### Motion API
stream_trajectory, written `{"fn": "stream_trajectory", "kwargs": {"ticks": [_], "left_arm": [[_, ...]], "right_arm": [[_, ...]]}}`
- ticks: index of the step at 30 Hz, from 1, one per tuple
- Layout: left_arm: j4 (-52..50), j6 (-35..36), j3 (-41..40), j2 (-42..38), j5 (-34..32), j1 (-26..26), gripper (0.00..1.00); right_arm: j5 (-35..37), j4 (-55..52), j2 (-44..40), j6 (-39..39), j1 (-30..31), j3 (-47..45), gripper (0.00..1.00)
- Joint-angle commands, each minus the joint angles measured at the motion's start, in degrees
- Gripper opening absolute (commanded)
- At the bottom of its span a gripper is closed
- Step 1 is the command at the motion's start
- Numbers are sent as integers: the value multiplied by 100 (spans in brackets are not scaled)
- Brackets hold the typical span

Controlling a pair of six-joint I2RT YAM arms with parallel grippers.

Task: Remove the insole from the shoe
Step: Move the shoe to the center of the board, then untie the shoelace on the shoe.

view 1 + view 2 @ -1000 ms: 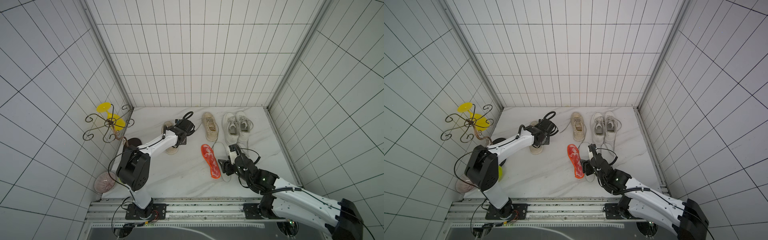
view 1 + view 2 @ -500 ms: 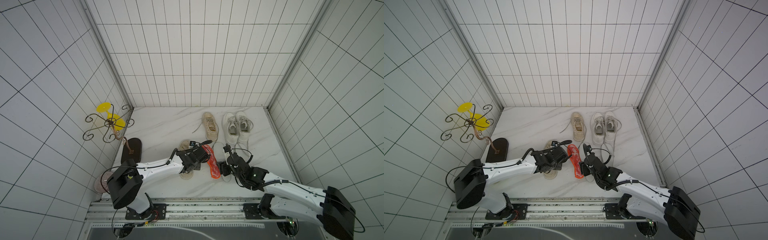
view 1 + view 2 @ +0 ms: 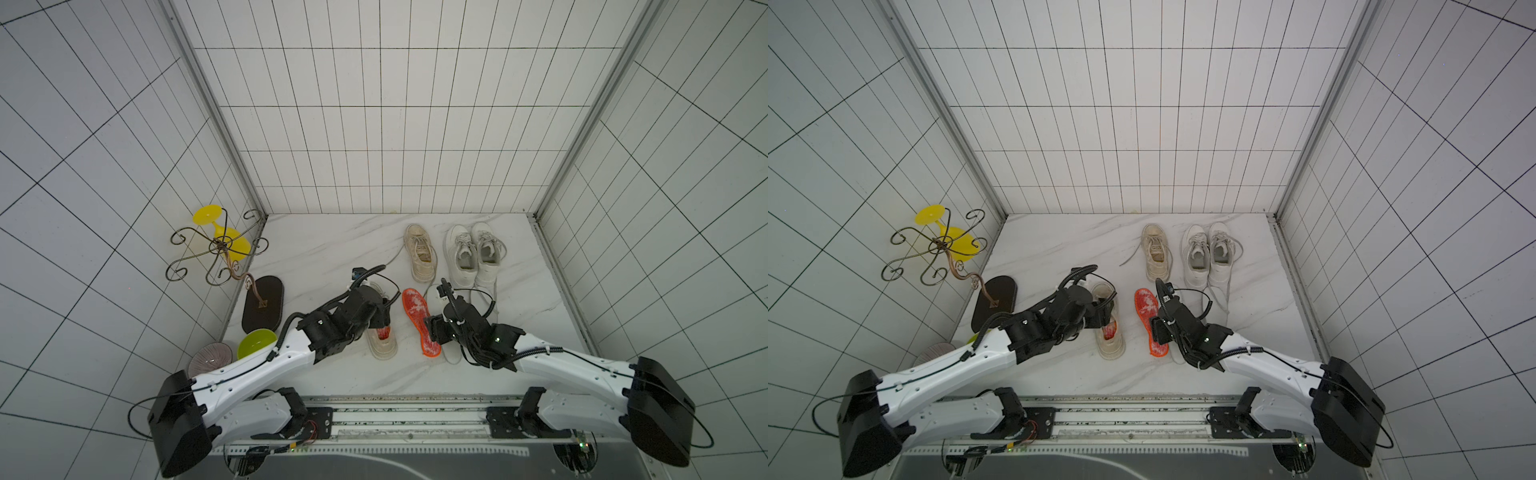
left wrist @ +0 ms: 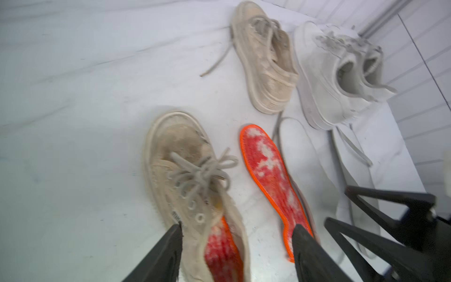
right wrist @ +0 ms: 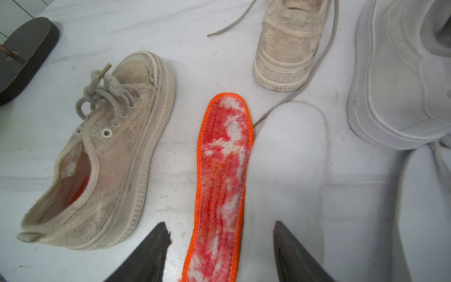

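A beige lace-up shoe (image 3: 384, 351) (image 5: 117, 156) stands on the marble table, with a red-orange insole (image 4: 220, 251) (image 3: 382, 333) showing in its heel opening. My left gripper (image 4: 239, 228) (image 3: 1102, 309) is open above the heel, one finger on each side, and holds nothing. A second red-orange insole (image 5: 223, 171) (image 3: 417, 318) lies loose on the table just right of the shoe. My right gripper (image 5: 220, 225) (image 3: 430, 328) is open over that insole's heel end and grips nothing.
A white insole (image 5: 288, 171) lies against the loose red one. Behind stand another beige shoe (image 3: 420, 253) and a pair of white sneakers (image 3: 473, 253). At the left are a wire stand (image 3: 216, 249), its dark base (image 3: 262, 309), and a green bowl (image 3: 256, 343).
My left arm carried the beige shoe from the back left to the front, beside the loose insole. Its gripper then opened and let go of the shoe. The right arm barely moved.
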Motion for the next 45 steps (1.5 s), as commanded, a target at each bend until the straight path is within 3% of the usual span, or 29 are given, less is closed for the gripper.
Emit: {"fn": "stream_trajectory", "kwargs": {"ticks": [1, 6, 17, 19, 28, 31, 37, 45], "left_arm": [[-83, 228, -509, -134, 561, 548, 70], [783, 359, -950, -144, 1518, 580, 79], [1194, 396, -1130, 798, 1550, 495, 77], [1160, 416, -1070, 1041, 1462, 494, 71], [1646, 1005, -954, 1170, 1407, 1, 19], [1805, 1304, -920, 1193, 1506, -137, 8], [1827, 1823, -746, 1457, 1597, -388, 3], [1899, 1874, -796, 1466, 1451, -399, 1]], "right_arm": [[-121, 33, 233, -70, -45, 800, 68], [-221, 31, 569, -76, -42, 1110, 68], [-383, 39, 812, 70, -42, 1240, 68], [-385, 23, 796, 102, -49, 1239, 68], [-553, 37, 490, 243, -73, 1123, 67], [-817, 127, 268, 349, -223, 1031, 64], [-1394, 363, -79, 361, -420, 846, 56], [-1963, 514, 43, 361, -420, 620, 45]]}}
